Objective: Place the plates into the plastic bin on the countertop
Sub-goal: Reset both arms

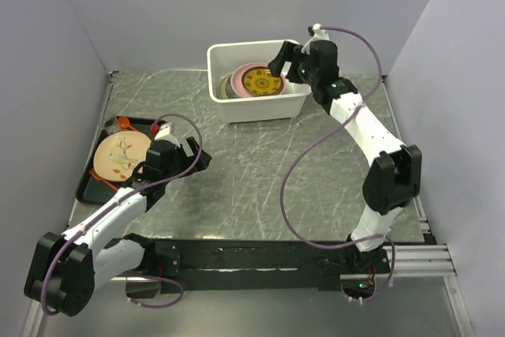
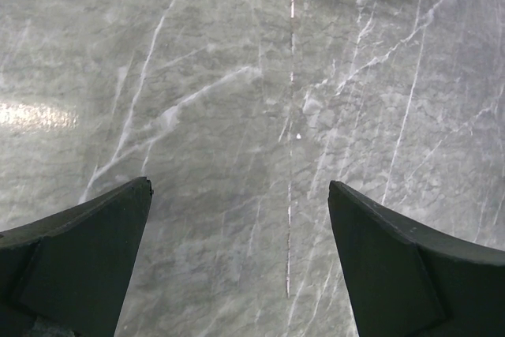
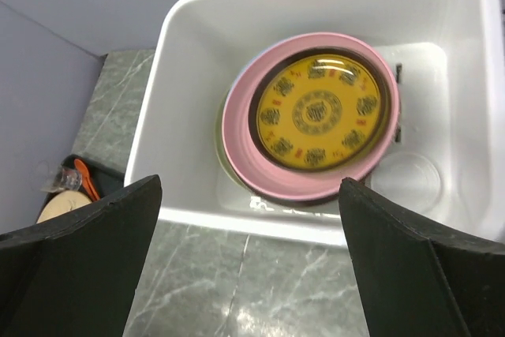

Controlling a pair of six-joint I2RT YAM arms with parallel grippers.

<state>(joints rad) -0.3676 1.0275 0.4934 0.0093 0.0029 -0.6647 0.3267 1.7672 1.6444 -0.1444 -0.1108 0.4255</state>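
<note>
Marbled worktop bore the plastic bin; right gripper and left gripper held fingers wide, empty; the right was already above the rim.

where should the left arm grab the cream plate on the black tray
Probably the rim on its right side. The cream plate lies flat in the black tray, so only its thin edge can be pinched, one finger under the lip and one on top. The right side faces the open left gripper, and an orange item crowds the far edge.
</note>
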